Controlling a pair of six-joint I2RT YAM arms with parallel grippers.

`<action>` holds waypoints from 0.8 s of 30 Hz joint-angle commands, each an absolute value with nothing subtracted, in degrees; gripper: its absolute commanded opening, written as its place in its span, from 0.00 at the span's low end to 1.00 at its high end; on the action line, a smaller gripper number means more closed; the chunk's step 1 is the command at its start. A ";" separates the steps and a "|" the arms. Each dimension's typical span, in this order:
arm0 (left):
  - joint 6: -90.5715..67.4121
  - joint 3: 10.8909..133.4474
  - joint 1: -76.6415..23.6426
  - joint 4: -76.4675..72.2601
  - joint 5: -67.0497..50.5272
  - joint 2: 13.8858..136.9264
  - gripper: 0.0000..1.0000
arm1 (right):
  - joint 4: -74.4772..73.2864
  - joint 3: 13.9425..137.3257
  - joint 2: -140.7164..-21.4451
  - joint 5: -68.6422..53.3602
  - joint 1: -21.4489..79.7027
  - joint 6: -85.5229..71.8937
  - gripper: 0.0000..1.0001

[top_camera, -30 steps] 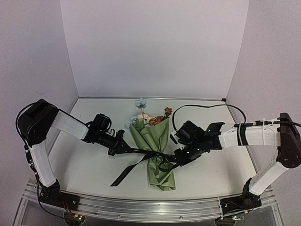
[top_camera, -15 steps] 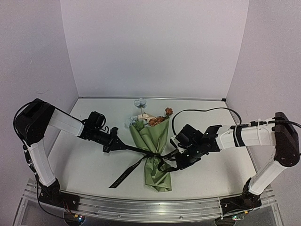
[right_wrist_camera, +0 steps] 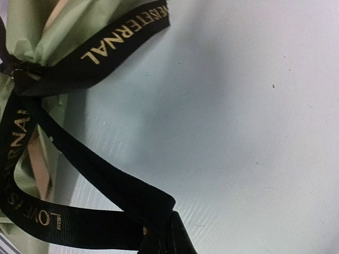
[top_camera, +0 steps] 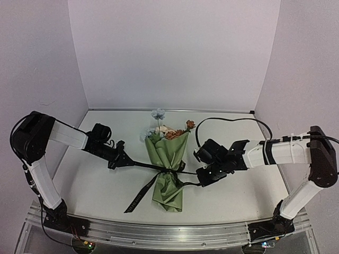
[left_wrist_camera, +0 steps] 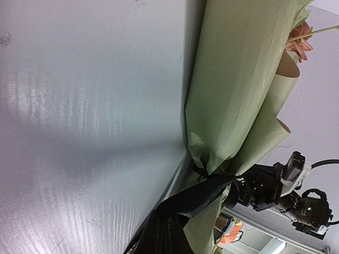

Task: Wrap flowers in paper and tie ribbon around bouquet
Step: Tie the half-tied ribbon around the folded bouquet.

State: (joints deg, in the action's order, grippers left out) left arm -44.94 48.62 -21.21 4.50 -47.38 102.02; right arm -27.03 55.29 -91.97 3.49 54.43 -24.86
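We've the bouquet (top_camera: pixel 168 164) lying mid tabletop (top_camera: pixel 90 185), long axis near-to-far, blooms (top_camera: pixel 169 134) at far end. The ribbon (top_camera: pixel 143 166) crosses its waist at approx. right angles. Left hand (top_camera: pixel 122 163) is left of the bouquet, right hand (top_camera: pixel 200 182) right of it. Each is pinched shut on a ribbon loop, both about equally near. Next pull, we reckon: straight outward, away from the bouquet.

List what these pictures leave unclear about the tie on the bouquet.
- Knot: in the top view, where the ribbon crosses the bouquet is too small to read; in the left wrist view a paper fold hides most of it.
- Lettering: partly cut off by the right wrist view's left edge.
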 commanded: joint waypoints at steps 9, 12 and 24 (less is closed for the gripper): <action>-41.28 49.38 -11.94 8.20 -39.86 101.52 0.00 | -42.17 56.24 -96.26 20.57 58.51 -24.43 0.00; -40.99 49.44 -10.29 8.84 -39.45 101.51 0.00 | -43.99 54.61 -96.30 23.33 59.61 -25.82 0.00; -38.80 48.47 -6.90 10.82 -38.30 101.25 0.00 | -43.85 49.05 -95.12 26.86 61.55 -31.13 0.00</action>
